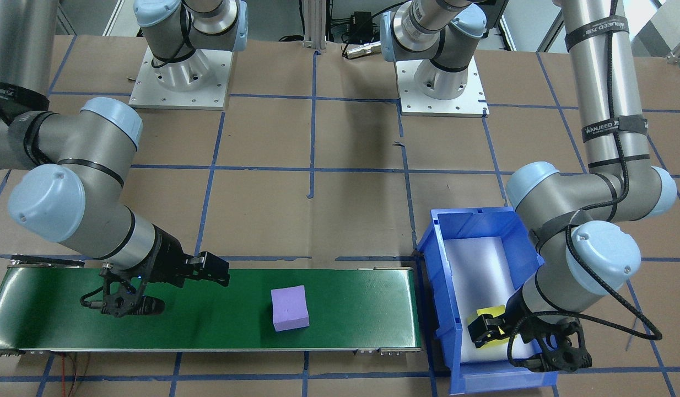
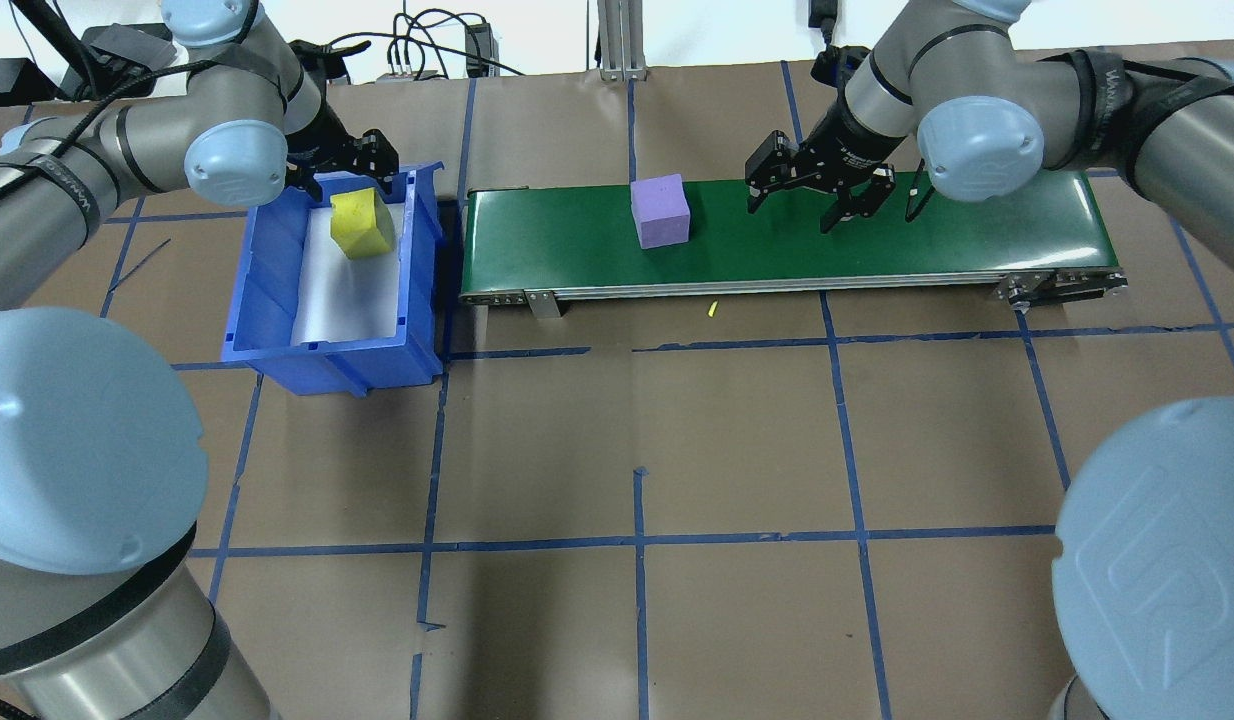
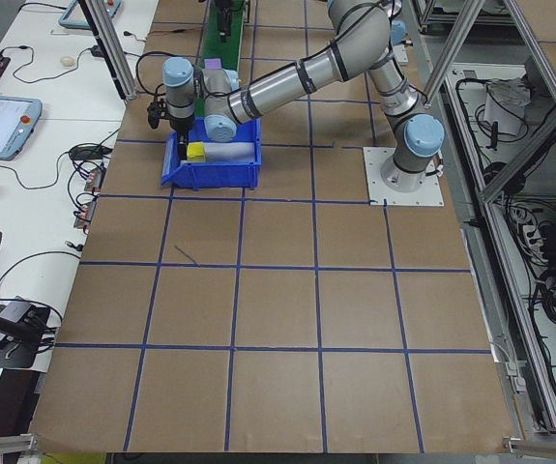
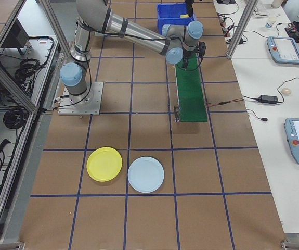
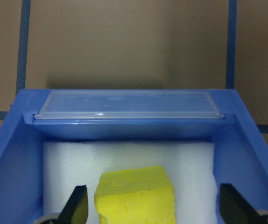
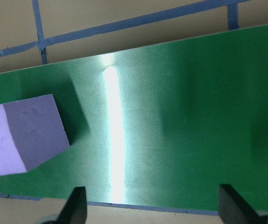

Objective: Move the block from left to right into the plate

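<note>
- The left hand (image 2: 342, 168) hung over the far end of the blue bin (image 2: 267, 300), its fingers (image 5: 76, 205) spread wide and gripping nothing.
- A yellow foam block (image 2: 362, 222) rested on the white foam liner (image 5: 124, 158) inside the bin. In the left wrist view it sat between the spread fingers, closer to one of them; contact could not be judged.
- The right hand (image 2: 817, 195) hovered over the green conveyor belt (image 2: 877, 250), fingers (image 6: 73, 207) wide apart and empty.
- A purple foam block (image 2: 661, 211) stood on the belt, well apart from the right hand, on the side of it toward the bin. It lay roughly a third of the way along the belt from the bin end.
- The belt ran along the far edge of the bench (image 2: 737, 450), with the bin just off its left end, close to it but not seen touching.
- The yellow plate (image 4: 104, 164) appeared only in the right-side view. It lay flat on the bench, well apart from the belt's right end, and held nothing.
- A pale blue plate (image 4: 146, 174) lay just beside the yellow plate, rims close together.
- A small yellow scrap (image 2: 712, 310) lay on the bench just in front of the belt.
- Blue tape lines (image 2: 637, 545) divided the brown bench surface into squares.
</note>
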`<move>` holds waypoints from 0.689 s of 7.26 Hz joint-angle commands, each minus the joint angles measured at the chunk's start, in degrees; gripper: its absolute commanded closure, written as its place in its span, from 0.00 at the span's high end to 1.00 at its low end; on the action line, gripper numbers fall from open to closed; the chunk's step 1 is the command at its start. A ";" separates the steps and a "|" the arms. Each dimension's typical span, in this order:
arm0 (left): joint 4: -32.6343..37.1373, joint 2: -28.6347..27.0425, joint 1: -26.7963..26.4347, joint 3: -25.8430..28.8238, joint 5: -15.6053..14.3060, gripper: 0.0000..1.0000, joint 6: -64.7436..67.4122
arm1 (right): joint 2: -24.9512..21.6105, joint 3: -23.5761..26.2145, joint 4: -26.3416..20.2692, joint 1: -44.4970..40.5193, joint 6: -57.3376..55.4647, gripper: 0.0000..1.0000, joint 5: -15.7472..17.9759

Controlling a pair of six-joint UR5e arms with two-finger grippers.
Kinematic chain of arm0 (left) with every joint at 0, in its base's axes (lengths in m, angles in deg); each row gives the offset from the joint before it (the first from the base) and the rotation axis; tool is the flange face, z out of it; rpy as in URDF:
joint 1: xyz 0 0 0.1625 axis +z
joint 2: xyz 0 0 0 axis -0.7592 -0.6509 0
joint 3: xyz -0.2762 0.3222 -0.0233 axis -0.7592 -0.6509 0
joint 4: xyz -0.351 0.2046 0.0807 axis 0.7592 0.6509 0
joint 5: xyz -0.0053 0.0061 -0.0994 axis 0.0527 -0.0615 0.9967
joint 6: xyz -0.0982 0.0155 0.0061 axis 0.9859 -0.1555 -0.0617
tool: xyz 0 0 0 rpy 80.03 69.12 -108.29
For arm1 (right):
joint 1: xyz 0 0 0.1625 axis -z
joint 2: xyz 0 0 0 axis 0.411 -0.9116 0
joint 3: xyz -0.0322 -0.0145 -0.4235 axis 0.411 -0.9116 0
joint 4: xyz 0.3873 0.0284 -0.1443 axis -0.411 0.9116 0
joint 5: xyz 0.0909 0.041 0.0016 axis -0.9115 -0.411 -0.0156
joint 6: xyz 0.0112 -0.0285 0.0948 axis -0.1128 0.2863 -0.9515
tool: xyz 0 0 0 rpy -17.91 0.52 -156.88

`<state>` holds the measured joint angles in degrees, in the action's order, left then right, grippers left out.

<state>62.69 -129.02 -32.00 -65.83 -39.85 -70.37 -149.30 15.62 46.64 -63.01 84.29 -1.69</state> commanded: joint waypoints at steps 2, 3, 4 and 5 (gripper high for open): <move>0.00 -0.86 0.00 -1.24 -0.57 0.93 1.77 | 1.21 1.10 2.54 0.00 -0.25 1.00 -0.10; 0.08 -0.77 0.00 -1.42 -0.40 0.58 0.82 | 1.22 1.28 2.91 0.00 -0.16 1.00 -0.10; 0.35 -0.51 0.00 -1.51 -0.14 0.20 0.98 | 1.22 0.85 3.00 0.00 -0.24 1.00 -0.10; 0.70 0.80 0.00 -1.07 -0.31 0.16 1.42 | 1.22 -0.98 3.43 0.00 0.02 1.00 -0.01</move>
<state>63.02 -129.31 -31.99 -67.15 -40.13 -69.25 -148.11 16.11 49.60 -63.01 84.12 -1.77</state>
